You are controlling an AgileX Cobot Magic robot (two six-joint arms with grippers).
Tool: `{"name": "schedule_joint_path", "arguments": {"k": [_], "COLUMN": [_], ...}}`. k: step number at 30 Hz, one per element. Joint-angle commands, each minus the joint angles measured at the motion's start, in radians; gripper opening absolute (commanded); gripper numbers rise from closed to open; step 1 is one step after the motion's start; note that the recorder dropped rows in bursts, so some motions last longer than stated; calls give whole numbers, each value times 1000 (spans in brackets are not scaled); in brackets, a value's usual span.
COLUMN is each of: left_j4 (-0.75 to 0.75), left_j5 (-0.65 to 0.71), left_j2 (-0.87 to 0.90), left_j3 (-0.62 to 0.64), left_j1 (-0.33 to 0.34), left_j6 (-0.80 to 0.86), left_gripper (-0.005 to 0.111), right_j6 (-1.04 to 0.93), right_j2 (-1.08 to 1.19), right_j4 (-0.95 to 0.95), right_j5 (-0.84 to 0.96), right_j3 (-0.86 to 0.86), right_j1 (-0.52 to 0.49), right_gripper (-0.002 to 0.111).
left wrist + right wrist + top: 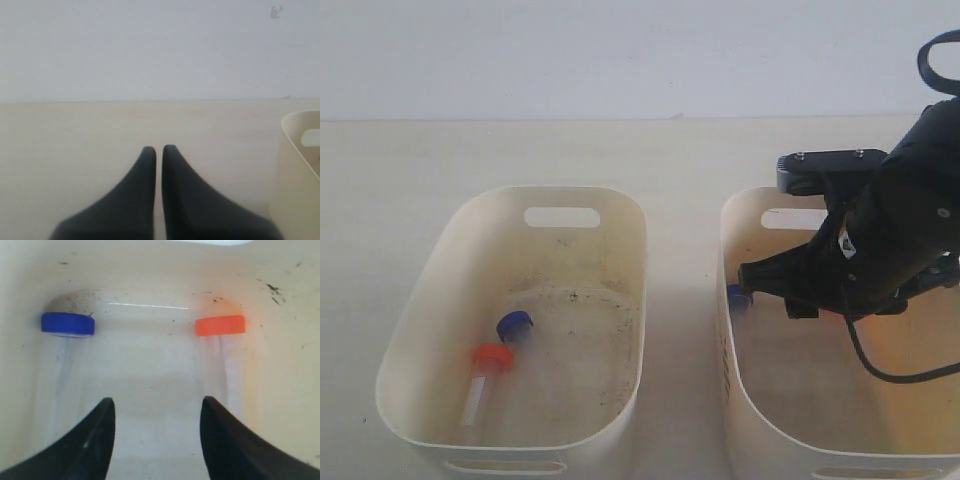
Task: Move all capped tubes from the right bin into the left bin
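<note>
Right pincer (157,401): open, nothing held, lowered inside the right bin (740,400).

Two tubes are seen ahead of it on the bin floor, a blue-capped tube (67,323) and an orange-capped tube (220,325). Their caps are at the far end, close to the bin wall. Each tube is roughly in line with one finger. Only bare floor is seen in the gap between the fingers, so neither tube is bracketed yet.

Step judged in hand: lining up on one tube for pickup.
- One tube is to be chosen and the pincer shifted sideways until its clear body sits between the fingers.
- The body is best gripped just behind the cap, not on the cap, which is round and may slip.
- Care is needed that the tube is not shoved against the wall.

Left bin (420,330): two capped tubes (490,362) are already inside.

Left pincer (159,149): closed, empty, held over the table (75,130).
</note>
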Motion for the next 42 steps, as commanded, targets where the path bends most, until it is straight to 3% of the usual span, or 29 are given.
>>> {"name": "schedule_joint_path", "arguments": {"k": [1,5,11,22,32,42], "left_j4": [-3,-3,-3,-3,-3,-3], "left_j5": [-7,-7,-7,-7,-7,-7], "left_j2": [4,4,4,4,4,4], "left_j3": [-2,-2,-2,-2,-2,-2], "left_j1": [-7,-7,-7,-7,-7,-7], "left_j6": [-4,-4,-4,-4,-4,-4], "left_gripper": [4,4,4,4,4,4], "right_j6": [1,1,-24,-8,75,47], "right_j2": [1,1,1,85,89,89], "right_j4": [-17,-21,-21,-27,-180,-167], "right_j5": [16,28,37,63,190,235], "right_j3": [4,4,4,4,4,4], "right_j1": [-5,-5,-5,-5,-5,-5], "right_gripper": [51,53,70,70,70,70]}}
